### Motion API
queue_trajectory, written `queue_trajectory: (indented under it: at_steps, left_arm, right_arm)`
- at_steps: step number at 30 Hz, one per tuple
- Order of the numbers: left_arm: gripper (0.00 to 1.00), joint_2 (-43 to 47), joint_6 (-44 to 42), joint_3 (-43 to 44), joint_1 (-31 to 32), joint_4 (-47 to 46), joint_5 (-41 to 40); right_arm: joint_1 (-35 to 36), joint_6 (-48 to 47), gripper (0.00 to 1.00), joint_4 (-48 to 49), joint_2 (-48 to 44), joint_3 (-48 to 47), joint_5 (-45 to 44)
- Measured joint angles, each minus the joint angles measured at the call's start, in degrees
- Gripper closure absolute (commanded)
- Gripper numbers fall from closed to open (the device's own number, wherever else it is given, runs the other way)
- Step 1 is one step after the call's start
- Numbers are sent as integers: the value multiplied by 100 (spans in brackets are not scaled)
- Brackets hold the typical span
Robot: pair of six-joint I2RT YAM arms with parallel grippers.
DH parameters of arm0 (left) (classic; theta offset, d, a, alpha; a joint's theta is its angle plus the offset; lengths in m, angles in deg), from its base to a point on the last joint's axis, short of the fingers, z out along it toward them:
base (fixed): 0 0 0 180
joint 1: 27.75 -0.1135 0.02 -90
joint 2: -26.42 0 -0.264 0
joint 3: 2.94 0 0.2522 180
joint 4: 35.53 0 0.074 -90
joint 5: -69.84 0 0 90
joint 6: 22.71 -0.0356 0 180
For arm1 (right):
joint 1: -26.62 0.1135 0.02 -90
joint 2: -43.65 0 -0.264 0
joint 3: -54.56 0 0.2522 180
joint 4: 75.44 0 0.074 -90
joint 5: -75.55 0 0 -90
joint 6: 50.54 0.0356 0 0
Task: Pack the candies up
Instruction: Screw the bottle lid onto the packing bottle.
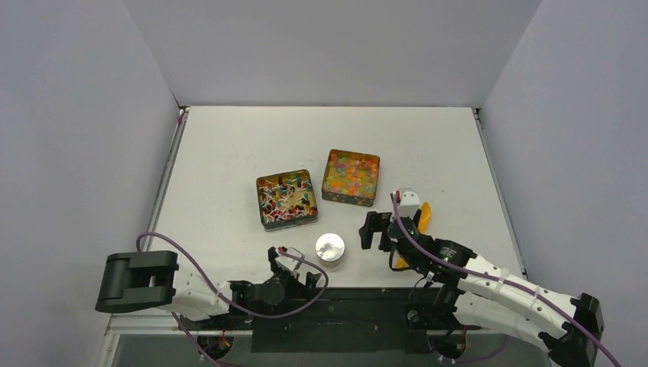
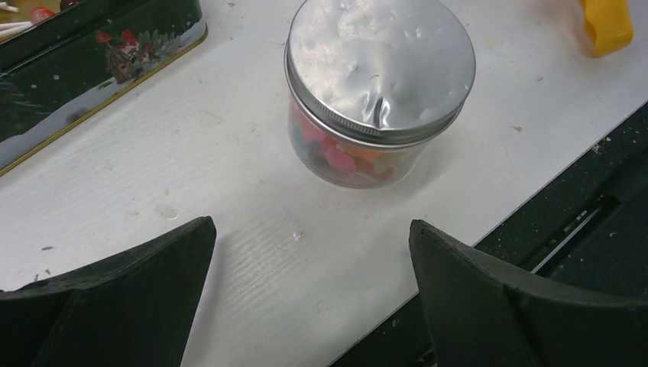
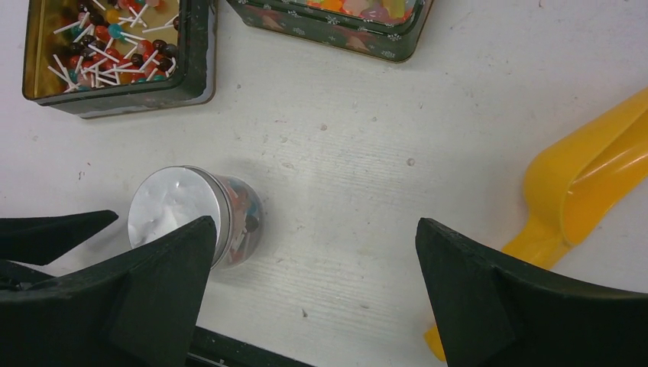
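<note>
White scuffed worktop, boxed by pale grey walls. Leftmost of the goods, a dark square tin [image 1: 289,222] of little lollipops [image 1: 284,197] in red, blue, white and dark, on thin white sticks. Beside it at the near edge, left gripper [image 1: 294,264] low, fingers [image 2: 130,306] spread wide, grasping nothing, pointed at a small clear jar [image 2: 359,153]. Sits just ahead, apart from both fingers, silver screw lid [image 2: 380,61] on, mixed sweets showing through the wall. Looks light but smooth-sided, and slick at the lid: best taken squarely around the clear wall below the thread, without tilting. Behind and right of the jar, a second tin [image 1: 348,200] of small candies [image 1: 351,172] in orange, yellow, pink and green. Judged tiny, light, hard and loose: prone to roll and scatter, too small to pinch singly between such broad fingers, better lifted in bulk. Lollipops likely to snag and tangle by their sticks. Further right, right gripper [image 1: 380,229] above bare worktop, fingers [image 3: 527,306] likewise parted and holding nothing. At far right, yellow scoop [image 3: 588,183] flat on the worktop, stiff and light by its look. Hold by the narrow handle, part-hidden behind the right finger, with the bowl kept level.
</note>
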Motion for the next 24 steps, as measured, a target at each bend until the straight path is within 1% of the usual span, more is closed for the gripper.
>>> queue_trajectory:
  at_steps: [5, 8, 13, 15, 18, 24]
  left_arm:
    - [4, -863, -417, 0, -538, -1073, 704]
    - [4, -1648, -627, 7, -616, -1814, 1045]
    - [4, -3163, -1117, 107, -680, -3659, 1250]
    - [4, -3585, -1276, 240, -695, -4081, 1290]
    - [4, -4057, -1478, 533, -708, -4411, 1349]
    - [4, -4478, -1609, 1056, -748, -4448, 1373]
  right_arm:
    - [0, -59, 0, 179, -13, 94, 0]
    - [0, -85, 0, 249, -13, 109, 0]
    - [0, -120, 0, 317, -13, 173, 0]
    - [0, -140, 0, 321, -13, 190, 2]
    - [0, -190, 0, 341, -11, 212, 0]
    - [-2, -275, 0, 400, 4, 308, 0]
